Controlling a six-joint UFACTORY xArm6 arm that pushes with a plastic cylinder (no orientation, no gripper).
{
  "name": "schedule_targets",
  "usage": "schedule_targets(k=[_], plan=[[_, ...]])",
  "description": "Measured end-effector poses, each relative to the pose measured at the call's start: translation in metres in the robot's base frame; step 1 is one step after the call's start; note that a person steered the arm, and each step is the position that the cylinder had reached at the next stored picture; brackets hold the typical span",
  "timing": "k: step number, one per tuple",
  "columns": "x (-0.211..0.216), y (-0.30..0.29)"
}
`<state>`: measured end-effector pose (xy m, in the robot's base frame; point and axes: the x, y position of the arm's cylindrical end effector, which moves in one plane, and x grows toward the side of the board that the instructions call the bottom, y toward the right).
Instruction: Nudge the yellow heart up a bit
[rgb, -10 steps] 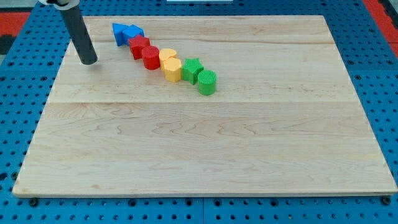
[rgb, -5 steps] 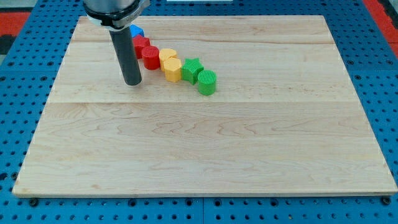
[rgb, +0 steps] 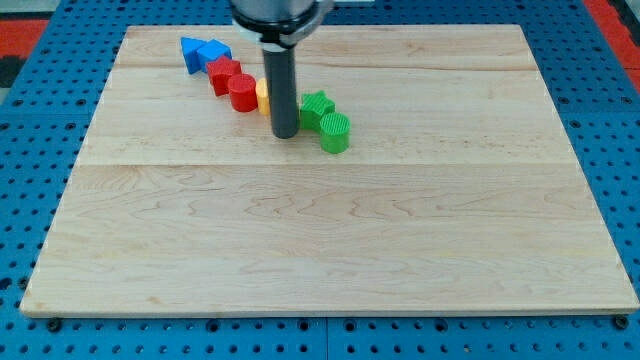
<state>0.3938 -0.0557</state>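
Standing just below the yellow heart (rgb: 262, 97), my tip (rgb: 285, 134) rests on the tabletop (rgb: 330, 230) in its upper-middle part. The rod hides most of the heart. The tool has no jaws, being a plain rod.

No text, label, brand, number or sign can be read anywhere in the camera view.
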Motion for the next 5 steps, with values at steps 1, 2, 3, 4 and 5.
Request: schedule_targets(k=[1,2,3,4,5], plan=[[-0.005,-0.004],[-0.005,-0.004],[-0.008,-0.017],[-0.038,-0.025],[-0.052,-0.025]])
